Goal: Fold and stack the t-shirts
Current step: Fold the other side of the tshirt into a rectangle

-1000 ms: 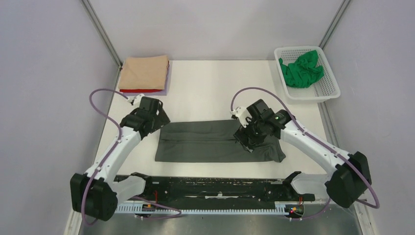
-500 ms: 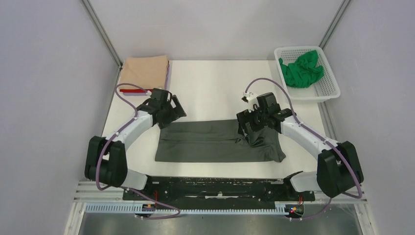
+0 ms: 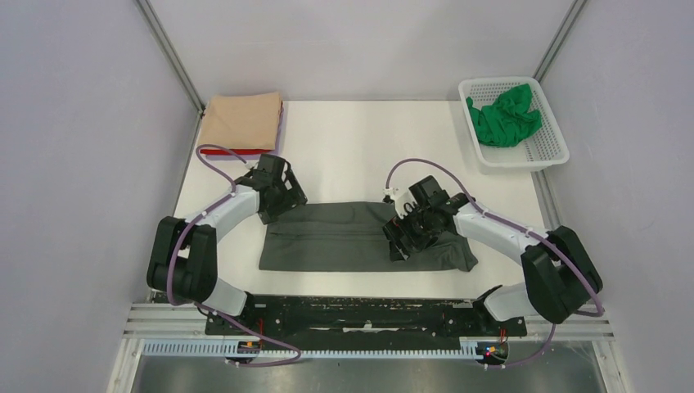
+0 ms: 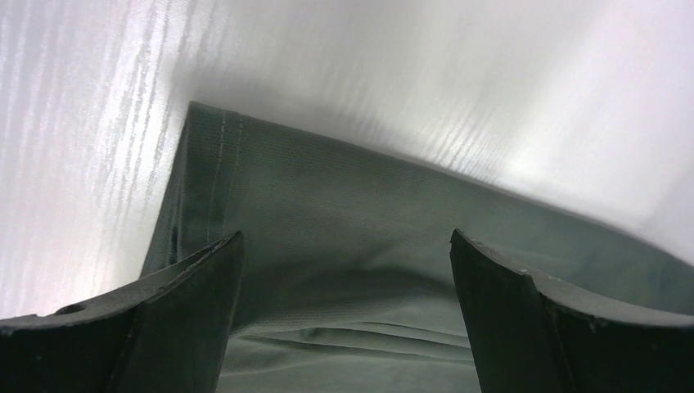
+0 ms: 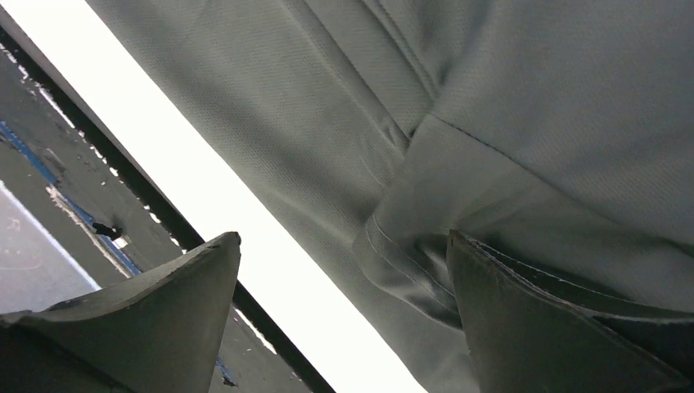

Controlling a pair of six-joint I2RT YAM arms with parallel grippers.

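The dark grey t-shirt (image 3: 335,237) lies as a long band by the middle of the bench's (image 3: 360,147) near edge, doubled lengthwise. It looks light and limp, likely to sag and slide on the smooth top. I judge it wants pinching through all layers at corners or hems, not mid-panel. The left gripper (image 4: 344,239) is low over the band's far-left corner, jaws spread. The right gripper (image 5: 342,239), equally spread, straddles a sleeve hem toward the right end (a bunched, thicker spot). Neither holds anything. A tan tee (image 3: 241,120) tops the folded stack at the far-left corner. The green tee (image 3: 503,115) sits crumpled in the basket (image 3: 548,151) at the far-right corner.
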